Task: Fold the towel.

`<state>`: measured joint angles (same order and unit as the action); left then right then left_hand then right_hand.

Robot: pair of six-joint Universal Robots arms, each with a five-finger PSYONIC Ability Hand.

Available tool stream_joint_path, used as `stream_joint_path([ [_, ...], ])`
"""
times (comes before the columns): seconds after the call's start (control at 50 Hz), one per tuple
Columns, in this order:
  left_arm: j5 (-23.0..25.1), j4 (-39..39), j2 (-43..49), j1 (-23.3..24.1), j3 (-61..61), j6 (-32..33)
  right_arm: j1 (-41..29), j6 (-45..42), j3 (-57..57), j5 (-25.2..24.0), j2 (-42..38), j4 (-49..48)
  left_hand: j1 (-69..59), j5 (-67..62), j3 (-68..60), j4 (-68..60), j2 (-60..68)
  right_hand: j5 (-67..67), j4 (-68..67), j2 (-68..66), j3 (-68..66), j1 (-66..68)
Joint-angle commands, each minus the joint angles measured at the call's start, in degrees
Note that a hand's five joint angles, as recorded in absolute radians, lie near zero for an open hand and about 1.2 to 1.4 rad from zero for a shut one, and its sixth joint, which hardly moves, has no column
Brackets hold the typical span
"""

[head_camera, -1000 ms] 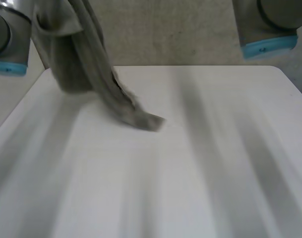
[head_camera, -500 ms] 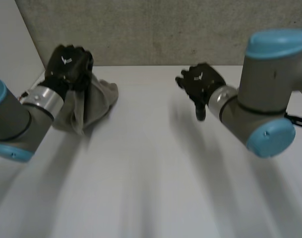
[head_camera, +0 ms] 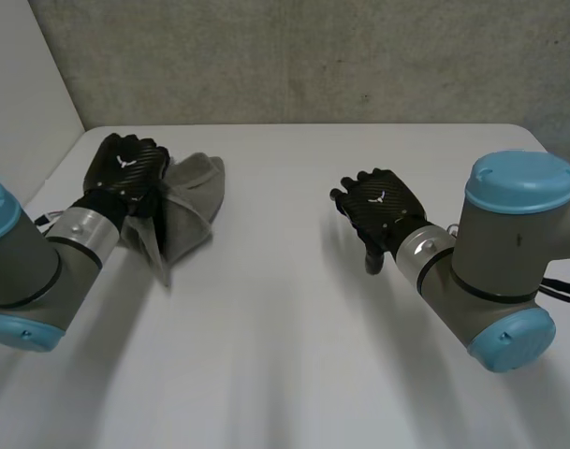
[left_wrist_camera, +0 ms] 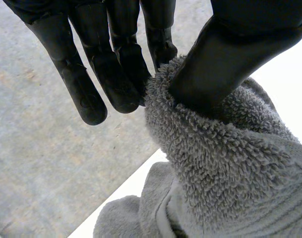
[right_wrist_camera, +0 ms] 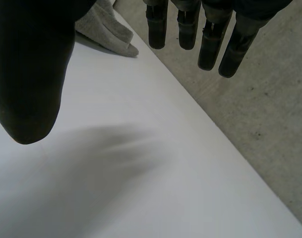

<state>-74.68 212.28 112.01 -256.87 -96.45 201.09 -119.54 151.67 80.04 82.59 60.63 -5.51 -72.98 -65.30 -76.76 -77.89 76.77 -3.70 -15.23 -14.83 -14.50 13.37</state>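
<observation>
- Left hand (head_camera: 125, 170) at the far left of the white table (head_camera: 294, 318), thumb pinching a bunch of the grey towel (head_camera: 193, 201) against my fingers. The left wrist view shows the terry pile squeezed between thumb and fingertips.
- Right hand (head_camera: 380, 204) over the middle of the table, well apart from the towel, fingers straight and set off from the thumb, holding nothing.
- Towel hangs and lies in a crumpled bunch at my left hand, near the table's far left corner. One flap spreads toward the middle of the table and a narrower tail points back toward me.
- Progress, as I judge it: hardly begun. No flat layer, no matched edges and no crease can be seen, and the cloth is not yet spread out.
- Left to do, in my judgement: lay the towel flat, find two corners, take one in each hand, carry one edge over onto the other and smooth it down.
- Markings: a small white emblem, winged in outline, on the back of each hand, with no lettering I can read. No label or tag is visible on the towel.
</observation>
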Motion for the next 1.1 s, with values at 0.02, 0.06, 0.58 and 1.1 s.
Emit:
stream_joint_path([
  [0.02,-0.6,0.1,-2.9,0.8,-2.7,-0.2,-0.3,1.7,-0.2,0.1,-2.0,0.0,-7.0,-4.7,-3.2,-2.1,3.2,3.7,5.2,4.8,4.5,-3.4],
  [0.06,-0.6,0.0,-3.0,1.3,-3.0,-0.3,-0.4,2.0,-0.2,0.1,-2.2,-0.1,-7.0,-4.7,-3.2,-2.1,3.2,3.7,5.2,4.8,4.5,-3.4],
  [0.58,-4.4,-12.2,2.6,27.2,21.9,-0.7,12.3,2.5,-11.9,0.6,4.6,8.7,-7.0,-4.7,-3.2,-2.1,3.2,3.7,5.2,4.8,4.5,-3.4],
  [1.1,-13.0,-23.1,3.4,29.2,30.1,-1.8,23.1,9.3,-17.8,-4.5,7.7,17.5,-7.0,-4.7,-3.2,-2.1,3.2,3.7,5.2,4.8,4.5,-3.4],
])
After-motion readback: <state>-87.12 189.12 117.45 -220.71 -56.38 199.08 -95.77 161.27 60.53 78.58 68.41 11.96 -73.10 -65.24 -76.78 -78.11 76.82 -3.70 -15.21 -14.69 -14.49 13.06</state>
